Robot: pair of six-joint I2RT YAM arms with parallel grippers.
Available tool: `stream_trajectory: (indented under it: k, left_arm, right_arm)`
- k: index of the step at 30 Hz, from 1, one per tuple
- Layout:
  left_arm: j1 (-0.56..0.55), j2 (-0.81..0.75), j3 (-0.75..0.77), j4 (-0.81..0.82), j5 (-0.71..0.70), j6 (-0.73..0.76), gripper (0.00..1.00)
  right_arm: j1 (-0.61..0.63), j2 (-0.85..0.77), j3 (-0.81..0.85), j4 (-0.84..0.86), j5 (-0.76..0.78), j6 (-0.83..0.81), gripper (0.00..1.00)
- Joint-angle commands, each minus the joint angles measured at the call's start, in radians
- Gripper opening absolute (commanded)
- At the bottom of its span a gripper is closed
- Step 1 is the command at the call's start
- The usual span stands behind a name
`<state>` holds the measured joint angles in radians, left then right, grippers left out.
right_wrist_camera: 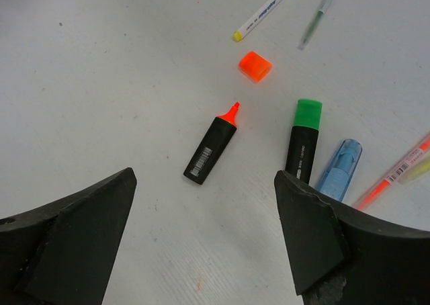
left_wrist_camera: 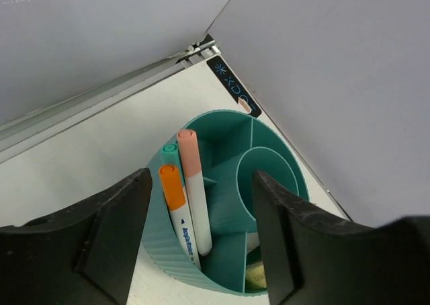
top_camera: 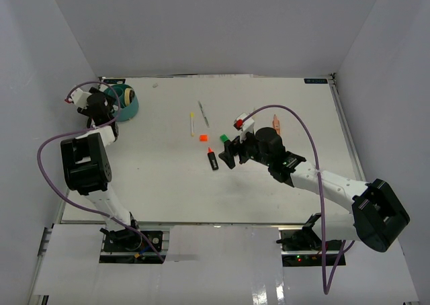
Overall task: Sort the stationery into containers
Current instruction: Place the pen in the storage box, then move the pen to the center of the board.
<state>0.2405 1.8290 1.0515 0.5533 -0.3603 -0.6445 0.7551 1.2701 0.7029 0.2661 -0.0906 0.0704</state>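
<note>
Left gripper [left_wrist_camera: 199, 204]: fingers spread, nothing between, directly above teal organiser [left_wrist_camera: 168, 258] at far left corner of table [top_camera: 161, 184]. Inside organiser: 3 pens [left_wrist_camera: 176, 197], caps orange, pink, teal, standing in outer compartment.

Right gripper [right_wrist_camera: 205, 184]: spread wide, empty, hovering over uncapped orange-black highlighter [right_wrist_camera: 211, 150] mid-table. Nearby: loose orange cap [right_wrist_camera: 255, 66], green-capped highlighter [right_wrist_camera: 304, 140], blue highlighter [right_wrist_camera: 339, 169] just beside it, 2 thin pens [right_wrist_camera: 265, 11] beyond.

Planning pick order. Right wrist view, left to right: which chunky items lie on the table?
Black highlighter with orange tip → orange cap → green-capped highlighter → blue highlighter. Thin pens left out: they aren't chunky.
</note>
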Motion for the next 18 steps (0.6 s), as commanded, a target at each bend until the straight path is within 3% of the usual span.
stream_trajectory:
  k: [1,8,14,18]
  left_arm:
    - [0.005,-0.059,0.031,-0.038,0.012,0.043,0.73]
    - [-0.001,-0.161,0.084,-0.216,0.043,0.108,0.98]
    - [-0.118,-0.224,0.231,-0.546,0.118,0.251,0.98]
    - [-0.302,-0.182,0.384,-0.771,0.153,0.331,0.98]
  right_arm:
    - [-0.002,0.005,-0.010,0.059,-0.017,-0.011,0.90]
    - [-0.002,-0.021,-0.013,0.058,-0.008,-0.014,0.90]
    - [-0.003,-0.048,-0.013,0.038,0.037,-0.011,0.90]
    - [-0.002,-0.061,0.000,-0.010,0.084,-0.003,0.90]
